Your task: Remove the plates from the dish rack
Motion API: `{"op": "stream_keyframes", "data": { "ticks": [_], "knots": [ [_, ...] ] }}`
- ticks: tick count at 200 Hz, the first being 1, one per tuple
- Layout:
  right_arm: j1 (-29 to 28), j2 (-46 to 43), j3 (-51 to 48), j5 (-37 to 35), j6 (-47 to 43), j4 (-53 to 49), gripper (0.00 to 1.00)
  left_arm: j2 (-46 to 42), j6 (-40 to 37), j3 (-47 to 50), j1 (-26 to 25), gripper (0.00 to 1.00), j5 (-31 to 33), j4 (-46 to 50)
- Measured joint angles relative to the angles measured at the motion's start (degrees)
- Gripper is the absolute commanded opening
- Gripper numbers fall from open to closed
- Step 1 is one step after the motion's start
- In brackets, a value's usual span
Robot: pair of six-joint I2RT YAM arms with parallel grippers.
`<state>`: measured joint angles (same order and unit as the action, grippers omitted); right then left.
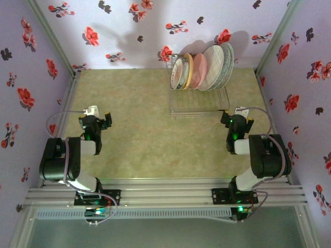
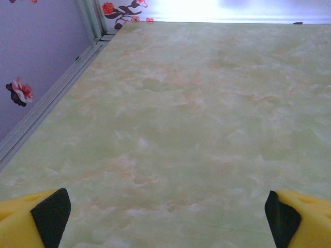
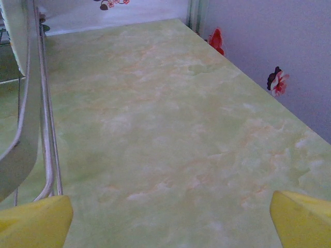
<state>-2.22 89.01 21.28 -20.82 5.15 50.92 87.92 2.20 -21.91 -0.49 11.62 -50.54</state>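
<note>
Walls point(image 1: 129, 31): lilac all round, dotted with red and black flower prints point(image 1: 91, 35) | Tabletop point(image 1: 134, 124): pale green marble look, faint orange veins | Corners: silver metal posts point(image 1: 51, 36) | Near edge: ribbed aluminium rails point(image 1: 165, 194) | Light: bright glare point(image 2: 191, 8) on far wall

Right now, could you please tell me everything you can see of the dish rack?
The dish rack is a thin silver wire grid, rectangular, with a raised wire back. It stands on the green marbled table just right of centre, near the back wall. Seven plates stand on edge in its rear part; its front grid is bare.
</note>
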Motion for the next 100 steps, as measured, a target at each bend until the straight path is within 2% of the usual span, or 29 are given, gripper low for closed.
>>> {"op": "stream_keyframes", "data": {
  "ticks": [55,85,100],
  "knots": [
    [-0.44,-1.49,-1.49,-0.07,-0.09,0.61,0.99,0.0,0.0,0.0,0.0,1.0,0.02,0.0],
    [-4.61,-14.47,-3.96,-4.17,-0.9,-3.93,0.99,0.0,0.57,0.59,0.0,1.0,1.27,-1.16],
    [-5.35,-23.37,-1.99,-6.27,-1.31,-10.21,0.99,-0.24,0.66,1.53,-0.09,1.0,2.47,-2.12]
  ]
}}
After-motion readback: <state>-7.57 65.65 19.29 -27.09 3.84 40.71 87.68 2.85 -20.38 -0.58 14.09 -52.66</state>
